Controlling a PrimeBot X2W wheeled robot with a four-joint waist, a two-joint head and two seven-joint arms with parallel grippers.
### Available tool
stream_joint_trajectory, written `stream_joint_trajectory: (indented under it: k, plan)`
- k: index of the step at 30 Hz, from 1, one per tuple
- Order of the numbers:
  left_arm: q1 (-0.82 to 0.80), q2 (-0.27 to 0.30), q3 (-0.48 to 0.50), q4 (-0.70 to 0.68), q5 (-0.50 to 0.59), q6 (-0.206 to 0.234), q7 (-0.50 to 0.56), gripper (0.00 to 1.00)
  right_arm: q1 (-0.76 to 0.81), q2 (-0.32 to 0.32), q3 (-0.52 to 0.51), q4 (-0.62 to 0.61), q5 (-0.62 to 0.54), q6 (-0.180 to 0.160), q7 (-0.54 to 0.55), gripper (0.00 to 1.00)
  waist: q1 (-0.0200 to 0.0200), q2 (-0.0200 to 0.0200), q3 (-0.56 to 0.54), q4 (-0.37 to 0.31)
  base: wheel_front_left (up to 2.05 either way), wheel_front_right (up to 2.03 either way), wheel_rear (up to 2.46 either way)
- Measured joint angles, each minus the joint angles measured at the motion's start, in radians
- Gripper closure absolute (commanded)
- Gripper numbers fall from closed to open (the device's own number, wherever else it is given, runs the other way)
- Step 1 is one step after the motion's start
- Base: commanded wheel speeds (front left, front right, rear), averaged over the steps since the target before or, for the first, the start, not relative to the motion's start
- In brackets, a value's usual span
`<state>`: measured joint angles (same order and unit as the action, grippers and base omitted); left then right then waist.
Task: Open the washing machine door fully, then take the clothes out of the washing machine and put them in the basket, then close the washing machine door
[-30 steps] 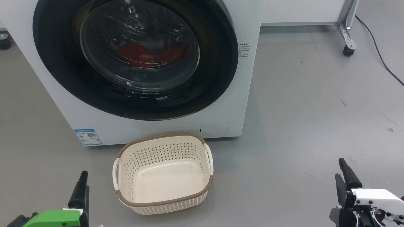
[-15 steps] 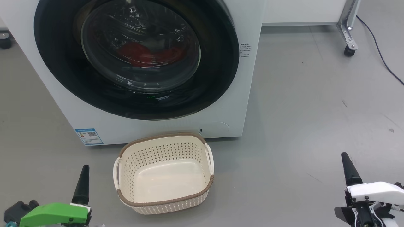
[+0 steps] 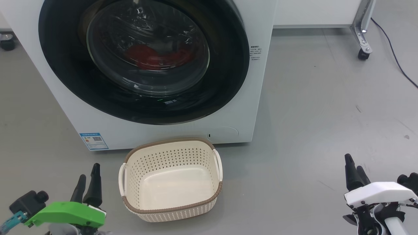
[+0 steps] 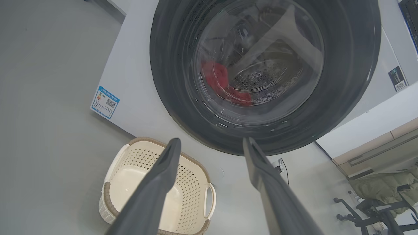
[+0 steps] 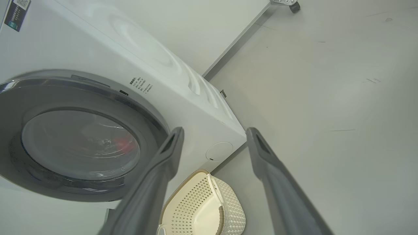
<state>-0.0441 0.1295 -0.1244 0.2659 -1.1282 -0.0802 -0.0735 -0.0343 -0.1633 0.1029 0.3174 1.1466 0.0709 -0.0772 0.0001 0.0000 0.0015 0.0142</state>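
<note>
The left end effector point(image 3: 88, 173) and the right end effector point(image 3: 353, 162) both hover low, fingers spread apart. Between them, nearer the left one, the basket point(image 3: 173, 141) sits on the floor point(image 3: 310, 114). Beyond it the washing machine door point(image 3: 225, 81) lies shut, red clothes point(image 3: 153, 57) visible through it.

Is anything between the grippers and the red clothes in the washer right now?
Yes: the washing machine door is shut, its glass covering the clothes inside. The left gripper and right gripper are open, low on either side of the basket, touching nothing.
</note>
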Motion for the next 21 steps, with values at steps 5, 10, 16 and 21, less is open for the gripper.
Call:
stream_joint_trajectory:
  k: [5, 10, 16, 21]
  plan:
    - [0.0, 0.003, -0.035, -0.014, 0.118, 0.015, -0.021, 0.0, -0.002, -0.008, 0.037, -0.004, -0.114, -0.022, -0.017, 0.0, 0.0, 0.0, -0.002, 0.002, 0.0, 0.0, 0.0]
    - [0.0, 0.004, -0.057, -0.022, 0.198, 0.032, -0.034, 0.0, -0.004, -0.012, 0.064, -0.01, -0.197, -0.043, -0.027, 0.0, 0.0, 0.0, -0.003, 0.004, 0.0, 0.0, 0.0]
    - [0.0, 0.004, -0.081, -0.027, 0.295, 0.043, -0.053, 0.0, -0.005, -0.013, 0.091, -0.015, -0.289, -0.062, -0.046, 0.0, 0.0, 0.0, -0.004, 0.004, 0.0, 0.0, 0.0]
    - [0.0, 0.004, -0.105, -0.028, 0.366, 0.05, -0.066, 0.0, -0.005, -0.015, 0.11, -0.017, -0.361, -0.074, -0.063, 0.0, 0.0, 0.0, -0.004, 0.005, 0.0, 0.0, 0.0]
